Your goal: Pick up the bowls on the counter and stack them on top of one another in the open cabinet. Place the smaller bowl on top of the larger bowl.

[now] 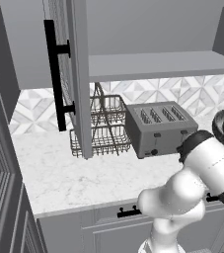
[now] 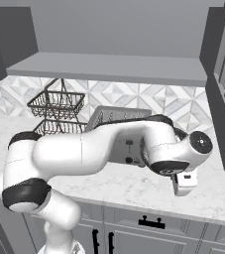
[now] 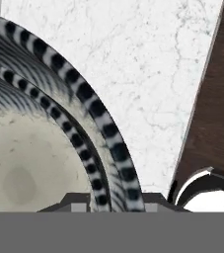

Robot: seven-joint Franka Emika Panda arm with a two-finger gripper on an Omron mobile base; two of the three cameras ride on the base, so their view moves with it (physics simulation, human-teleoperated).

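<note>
Two nested dark ribbed bowls [image 3: 29, 163] with pale speckled insides were at the hand over the white marble counter [image 3: 148, 74], their rims between its fingers. The gripper [image 2: 184, 184] hung low over the counter right of the toaster [image 1: 160, 127]; its finger spread could not be told. The open cabinet [image 1: 158, 64] stood above, beside the wire dish rack [image 1: 106, 126].

The arm [image 2: 84, 149] is glossy white, built of thick rounded segments with black bands at the joints. A black ring circles its lower link at about 8 o'clock in the right base view. Toward 3 o'clock, a round black cap bears a small white centre, above a white hand block.
</note>
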